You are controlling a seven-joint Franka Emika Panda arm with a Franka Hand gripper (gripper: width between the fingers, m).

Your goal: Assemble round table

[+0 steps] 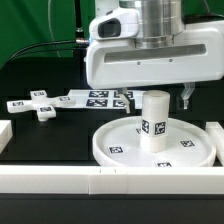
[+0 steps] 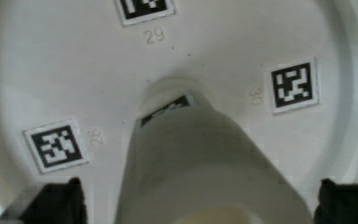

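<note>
The hand (image 2: 197, 203) hangs wide open, its fingers (image 2: 51, 200) flanking the upper end of the short cylindrical leg (image 1: 153, 120) without touching it. The leg stands upright near the middle of the large rimmed round disc (image 1: 125, 136) on the black worktop (image 1: 40, 135). The small cross-shaped piece (image 1: 38, 106) lies well apart toward the exterior view's left, near the marker board (image 1: 98, 98).
</note>
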